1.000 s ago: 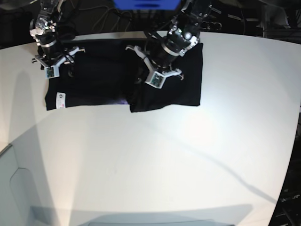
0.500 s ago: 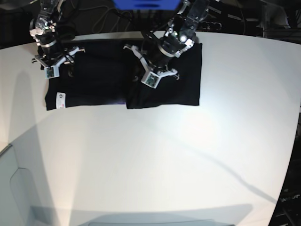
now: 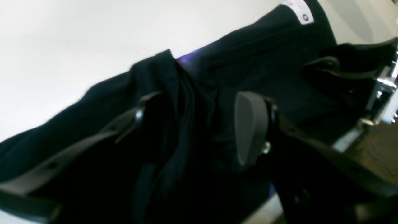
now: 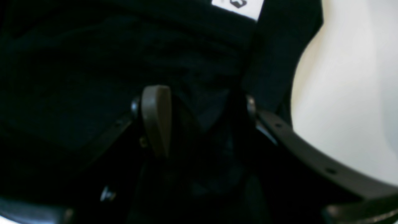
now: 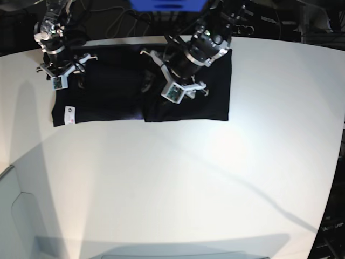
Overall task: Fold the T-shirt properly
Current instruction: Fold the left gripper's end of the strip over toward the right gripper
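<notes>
The T-shirt (image 5: 135, 86) lay across the upper part of the base view, on the far side of the white bench (image 5: 178, 183), as a wide black band. It ran from the left side of the frame to right of center. A small white tag (image 5: 68, 114) showed at its lower left corner, and a thin sliver of purple (image 5: 137, 115) peeked out at the bottom edge, just left of a raised fold.

The left claw (image 5: 173, 78) sat over the middle of the cloth, upper center of the base view. In the left wrist view its two fingers (image 3: 250, 127) stood well apart, with a bunched ridge of black fabric (image 3: 174, 102) rising between them. They weren't pinching it. The same purple sliver (image 3: 186, 57) showed just past that ridge, and the white tag (image 3: 300, 11) was at the top right of that view.

The right claw (image 5: 60, 70) was at the upper left of the base view, over the shirt's left end. The right wrist view was really dark. Its fingers (image 4: 155, 118) looked spread with cloth between them, but I honestly couldn't tell whether they were gripping anything. The white tag (image 4: 238, 6) was at the top edge there, with bare bench (image 4: 348, 93) on the right.
</notes>
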